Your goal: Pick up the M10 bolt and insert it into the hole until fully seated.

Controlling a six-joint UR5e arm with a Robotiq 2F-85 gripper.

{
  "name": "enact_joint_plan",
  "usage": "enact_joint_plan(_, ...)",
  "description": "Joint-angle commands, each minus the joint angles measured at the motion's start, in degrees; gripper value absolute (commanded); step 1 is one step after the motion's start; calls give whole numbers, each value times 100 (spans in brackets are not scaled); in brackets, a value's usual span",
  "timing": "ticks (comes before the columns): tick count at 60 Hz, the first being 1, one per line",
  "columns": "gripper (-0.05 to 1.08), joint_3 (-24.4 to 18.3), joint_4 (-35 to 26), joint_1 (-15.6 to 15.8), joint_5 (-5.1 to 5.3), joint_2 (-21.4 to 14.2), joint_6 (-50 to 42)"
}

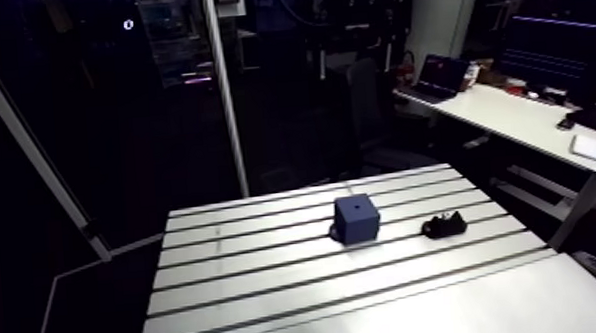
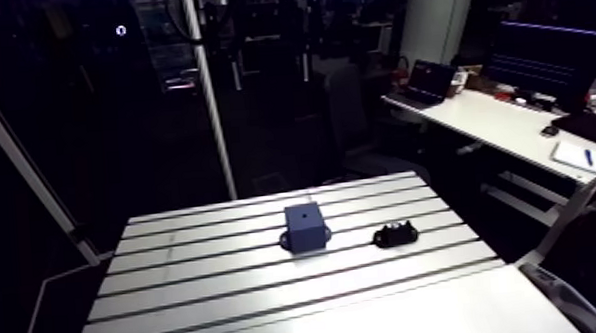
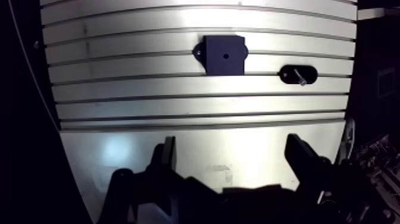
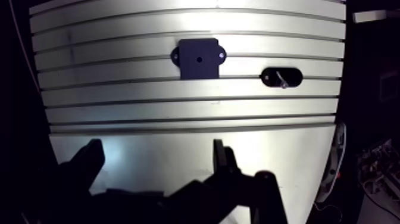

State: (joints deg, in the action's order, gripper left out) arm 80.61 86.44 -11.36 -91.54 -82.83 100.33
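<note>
Item: M10 bolt (image 3: 299,76), in black holder (image 3: 287,74), well ahead of your fingers (image 3: 300,155), which stand apart, empty; block (image 3: 224,55) beside it.

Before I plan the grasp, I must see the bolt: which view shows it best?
The wrist view: from above, the bolt shows as a pale shaft on its black oval holder, beside the block. The arm view shows only a small dark lump there; no bolt can be made out.
</note>
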Motion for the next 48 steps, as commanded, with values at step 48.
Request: enact_joint_plan(48,1,90,314,-451,-8,88,555)
